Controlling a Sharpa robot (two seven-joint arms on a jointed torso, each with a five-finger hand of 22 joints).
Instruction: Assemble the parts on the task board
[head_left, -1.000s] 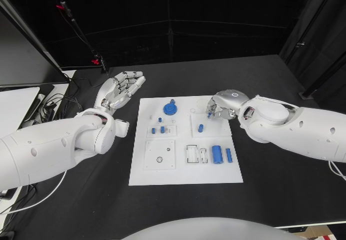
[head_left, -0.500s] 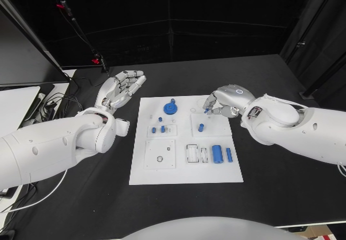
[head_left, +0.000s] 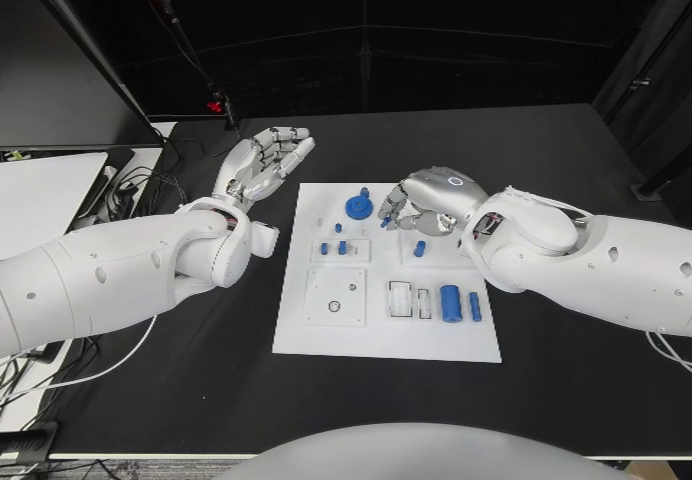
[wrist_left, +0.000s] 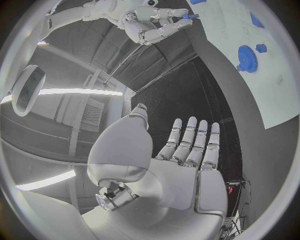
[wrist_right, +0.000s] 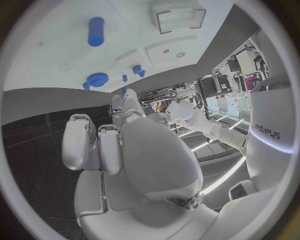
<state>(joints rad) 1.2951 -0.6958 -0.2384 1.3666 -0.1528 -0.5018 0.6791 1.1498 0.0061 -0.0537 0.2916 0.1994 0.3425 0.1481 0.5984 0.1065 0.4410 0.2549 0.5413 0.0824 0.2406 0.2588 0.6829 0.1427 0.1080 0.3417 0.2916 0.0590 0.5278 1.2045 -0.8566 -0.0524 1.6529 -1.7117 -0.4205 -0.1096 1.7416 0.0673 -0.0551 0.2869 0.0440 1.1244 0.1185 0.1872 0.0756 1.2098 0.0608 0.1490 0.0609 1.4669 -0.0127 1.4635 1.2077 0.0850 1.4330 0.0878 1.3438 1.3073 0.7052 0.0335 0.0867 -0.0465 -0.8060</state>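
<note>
Blue peg pinched in the right hand hangs over the task board, apparently for insertion, while the left hand waits spread beside it.

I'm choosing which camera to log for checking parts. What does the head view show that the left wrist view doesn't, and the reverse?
Head view alone: the cylinder and the peg lying on the near half of the board. Left wrist view alone: the palm side of the left hand up close, fingers straight, holding nothing. Both: the gear, the board's far end, and the right hand pinching a small blue part at its fingertips.
</note>
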